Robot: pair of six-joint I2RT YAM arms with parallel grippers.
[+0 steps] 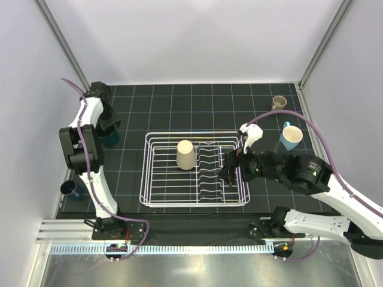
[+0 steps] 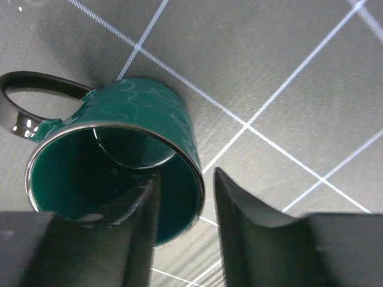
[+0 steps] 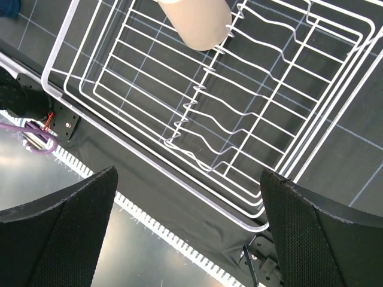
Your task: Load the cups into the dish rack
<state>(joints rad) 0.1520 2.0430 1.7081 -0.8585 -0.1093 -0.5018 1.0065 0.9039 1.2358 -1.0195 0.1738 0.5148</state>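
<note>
The white wire dish rack sits mid-table, with a beige handleless cup upside down inside it. A dark teal mug stands at the far left. My left gripper is right over it. In the left wrist view the gripper is open, one finger inside the teal mug and one outside its wall, with a gap still showing. My right gripper hangs open and empty above the rack's near right part. It is wide open in its wrist view, where the beige cup also shows.
A light blue mug and a small tan mug stand right of the rack. A dark blue cup sits at the near left edge. A slotted metal strip runs along the front. Walls close in on three sides.
</note>
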